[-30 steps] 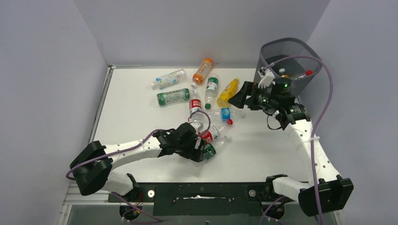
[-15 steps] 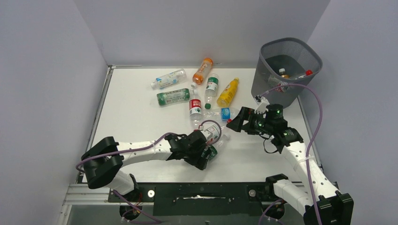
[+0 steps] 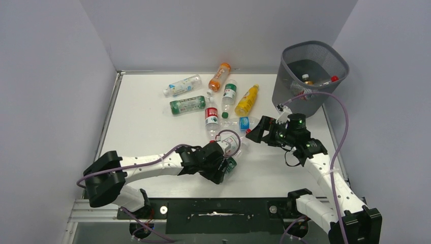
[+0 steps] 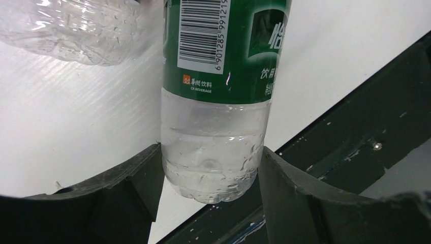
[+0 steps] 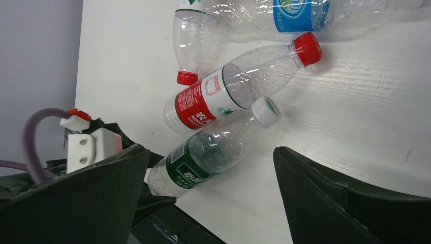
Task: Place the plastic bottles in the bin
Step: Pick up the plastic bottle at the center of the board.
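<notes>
Left tool (image 3: 224, 165) at a green-label bottle (image 3: 232, 163), bin (image 3: 282, 90) far right

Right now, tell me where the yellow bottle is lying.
In the top view the yellow bottle lies toward the far side of the table, right of a green-capped bottle and left of the bin.

**Mia:** Where is the white table (image 3: 147, 127) sitting?

**Ben:** It is sitting in a little corner. A pale grey back wall (image 3: 218, 30) is standing behind it, with a left wall (image 3: 51, 101) and a right wall (image 3: 391, 117) closing in the sides.

**Mia:** Is light shining on it?

**Ben:** Yes, soft light is falling all over the top, making only faint shadows. A dark metal rail (image 3: 218, 208) is running along the near edge.
</notes>
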You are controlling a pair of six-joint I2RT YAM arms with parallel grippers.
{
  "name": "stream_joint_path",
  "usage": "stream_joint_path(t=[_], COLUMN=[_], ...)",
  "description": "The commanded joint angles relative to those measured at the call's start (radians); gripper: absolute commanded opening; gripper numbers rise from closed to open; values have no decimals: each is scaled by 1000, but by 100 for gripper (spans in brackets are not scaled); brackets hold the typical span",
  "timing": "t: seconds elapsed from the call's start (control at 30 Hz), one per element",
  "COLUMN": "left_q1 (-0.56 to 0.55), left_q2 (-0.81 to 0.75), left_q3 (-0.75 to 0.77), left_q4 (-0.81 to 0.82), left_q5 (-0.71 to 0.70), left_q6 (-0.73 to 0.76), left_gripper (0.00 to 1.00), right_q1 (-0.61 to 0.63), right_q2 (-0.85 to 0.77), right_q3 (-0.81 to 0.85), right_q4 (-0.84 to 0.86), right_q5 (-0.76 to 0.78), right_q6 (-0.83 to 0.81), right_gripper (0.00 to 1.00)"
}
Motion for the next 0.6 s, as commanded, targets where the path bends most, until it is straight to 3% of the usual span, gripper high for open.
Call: stream_joint_path(t=[0.0,0.57], left_q1=[-5,-5], left_q2=[-89,-191], left_q3=[44,106], left_q4=[25,29], left_q5=[-17,-80], left_q6=[-16,-7], left_gripper=[47,46], right_q1=[8,31], right_q2=[20,73], right_q3=[41,37], right_q4=[66,196], right_q5=[-23,-173], right_q6=[20,120], right_gripper=[99,100])
